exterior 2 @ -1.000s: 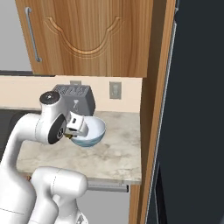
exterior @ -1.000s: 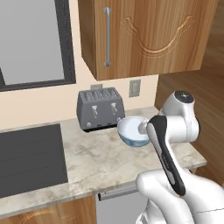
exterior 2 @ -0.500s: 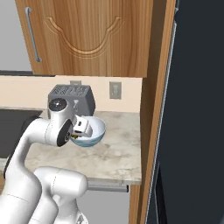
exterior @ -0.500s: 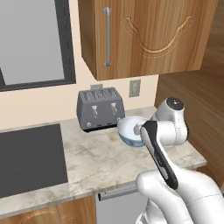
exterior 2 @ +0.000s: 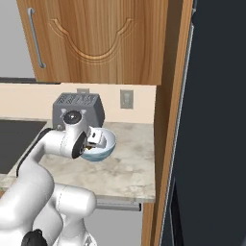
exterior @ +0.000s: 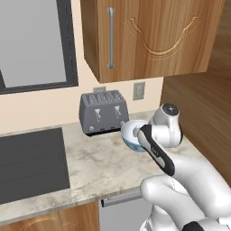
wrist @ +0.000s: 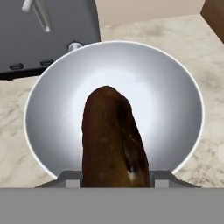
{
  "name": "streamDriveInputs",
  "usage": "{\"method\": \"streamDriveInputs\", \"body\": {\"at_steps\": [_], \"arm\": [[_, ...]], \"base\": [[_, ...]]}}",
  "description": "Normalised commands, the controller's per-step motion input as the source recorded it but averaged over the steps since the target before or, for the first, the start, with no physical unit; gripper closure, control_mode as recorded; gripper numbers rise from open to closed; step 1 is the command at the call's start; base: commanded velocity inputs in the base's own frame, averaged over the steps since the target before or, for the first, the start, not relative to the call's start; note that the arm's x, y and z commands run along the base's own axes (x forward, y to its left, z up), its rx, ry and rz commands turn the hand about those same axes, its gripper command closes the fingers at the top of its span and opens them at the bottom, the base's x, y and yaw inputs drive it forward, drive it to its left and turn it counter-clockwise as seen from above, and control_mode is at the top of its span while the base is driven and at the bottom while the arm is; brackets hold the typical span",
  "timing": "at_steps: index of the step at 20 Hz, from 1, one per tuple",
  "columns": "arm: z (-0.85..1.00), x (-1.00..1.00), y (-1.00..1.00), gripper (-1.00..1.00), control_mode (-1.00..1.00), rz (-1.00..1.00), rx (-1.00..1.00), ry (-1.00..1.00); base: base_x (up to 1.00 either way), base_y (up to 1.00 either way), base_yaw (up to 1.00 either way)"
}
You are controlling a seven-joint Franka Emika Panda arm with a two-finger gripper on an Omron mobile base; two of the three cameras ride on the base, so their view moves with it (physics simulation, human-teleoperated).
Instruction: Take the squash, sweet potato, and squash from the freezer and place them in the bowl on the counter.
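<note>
Left base view: the bowl (exterior: 131,136) sits on the worktop (exterior: 97,167), at the toaster's (exterior: 102,112) 4 o'clock. Right base view: the end effector (exterior 2: 96,139) reaches over its rim. Hand view: it grasps the sweet potato (wrist: 114,142) (brown, elongated) above the bowl's centre.

Glossy white rounded arm (exterior: 189,180) with dark joint bands and caps.

1. The bowl (exterior: 131,135) is sitting on the counter (exterior: 94,164), just in front of the toaster (exterior: 103,112) and to its right.
2. I am holding the sweet potato (wrist: 113,140) over the bowl's inside.
3. My gripper (exterior 2: 96,138) is hanging above the bowl's rim.
4. The wooden cupboard (exterior: 149,38) is hanging above the bowl.
5. The freezer (exterior 2: 216,125) is standing right of the bowl.
</note>
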Motion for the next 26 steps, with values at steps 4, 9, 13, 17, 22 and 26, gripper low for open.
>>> {"method": "streamDriveInputs", "body": {"at_steps": [4, 9, 13, 17, 22, 26], "arm": [[-0.26, 0.05, 0.0, 1.0, -1.0, 0.0, 0.0, 0.0], [-0.26, 0.06, 0.0, 1.0, -1.0, 0.0, 0.0, 0.0], [-0.26, 0.1, 0.0, 1.0, -1.0, 0.0, 0.0, 0.0], [-0.04, 0.09, 0.0, -1.0, -1.0, 0.0, 0.0, 0.02], [0.0, 0.0, 0.0, -1.0, -1.0, 0.0, 0.0, 0.0], [0.0, 0.0, 0.0, -1.0, -1.0, 0.0, 0.0, 0.0]], "base": [[0.0, 0.0, 0.0], [0.0, 0.0, 0.0], [0.0, 0.0, 0.0], [0.0, 0.0, 0.0], [0.0, 0.0, 0.0], [0.0, 0.0, 0.0]]}}
